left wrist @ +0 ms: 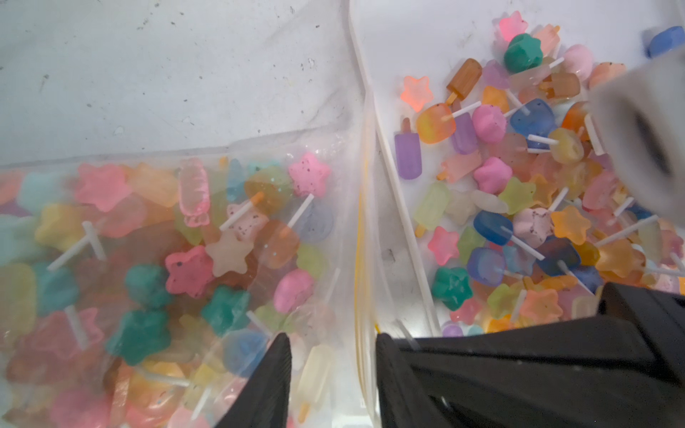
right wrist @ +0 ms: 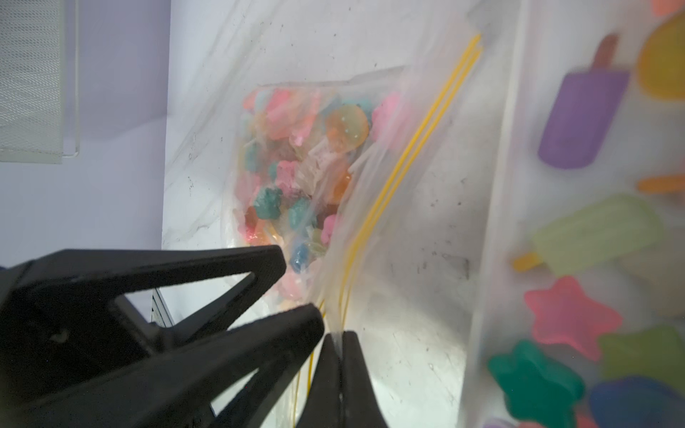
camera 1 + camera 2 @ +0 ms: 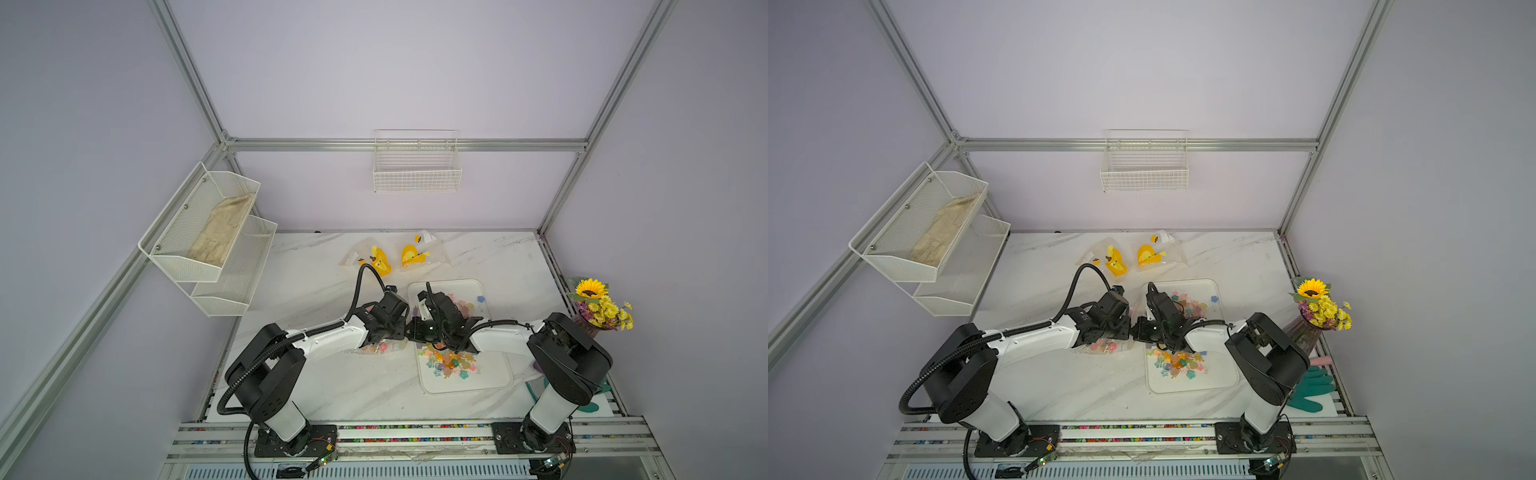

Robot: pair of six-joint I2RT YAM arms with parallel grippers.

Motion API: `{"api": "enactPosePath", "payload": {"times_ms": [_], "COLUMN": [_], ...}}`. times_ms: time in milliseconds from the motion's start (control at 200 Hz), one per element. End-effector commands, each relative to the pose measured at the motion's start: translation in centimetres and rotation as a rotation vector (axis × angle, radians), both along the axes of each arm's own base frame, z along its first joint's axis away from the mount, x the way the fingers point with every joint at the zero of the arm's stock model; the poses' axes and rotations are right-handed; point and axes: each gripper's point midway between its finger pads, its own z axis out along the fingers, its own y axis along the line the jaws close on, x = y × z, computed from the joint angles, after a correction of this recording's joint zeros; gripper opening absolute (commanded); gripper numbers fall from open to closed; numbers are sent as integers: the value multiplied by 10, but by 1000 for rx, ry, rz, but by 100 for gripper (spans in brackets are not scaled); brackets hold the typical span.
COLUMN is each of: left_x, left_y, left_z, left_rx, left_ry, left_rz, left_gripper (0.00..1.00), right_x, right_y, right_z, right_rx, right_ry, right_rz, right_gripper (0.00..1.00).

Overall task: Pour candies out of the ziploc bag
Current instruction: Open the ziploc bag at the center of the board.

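The white marble tabletop (image 3: 332,386) carries a white tray (image 3: 496,374). In both top views a clear ziploc bag (image 3: 376,348) lies just left of the tray, its mouth at the tray's rim. Behind the tray lie two clear yellow-printed bags (image 3: 380,262). Right of the tray stands a flower vase (image 3: 598,309). Nearer the front lies a teal glove (image 3: 1312,388).

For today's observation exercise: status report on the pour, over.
Left hand open, astride mouth of bag. Right hand shut on bag edge. Many candies on the tray, many in the bag. Nothing in the way.
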Motion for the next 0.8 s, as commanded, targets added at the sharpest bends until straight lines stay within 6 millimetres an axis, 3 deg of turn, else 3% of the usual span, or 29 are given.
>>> {"api": "enactPosePath", "payload": {"times_ms": [0, 345, 460, 605, 795], "left_x": [26, 27, 27, 27, 26], "left_y": [-13, -22, -20, -18, -2], "left_z": [28, 16, 12, 10, 21], "left_rx": [-40, -26, -8, 5, 27], "left_ry": [-70, -21, -11, -3, -31], "left_rz": [13, -34, -30, -29, 3], "left_gripper": [37, 30, 22, 0, 0], "right_x": [-2, -3, -3, -3, -2], "right_y": [1, -2, -2, -3, -9], "right_z": [12, 11, 11, 10, 2], "right_rx": [35, 25, 26, 24, -8], "right_ry": [-17, -18, -18, -17, 13], "right_rz": [7, -5, -5, -10, -47], "right_gripper": [0, 0, 0, 0, 0]}}
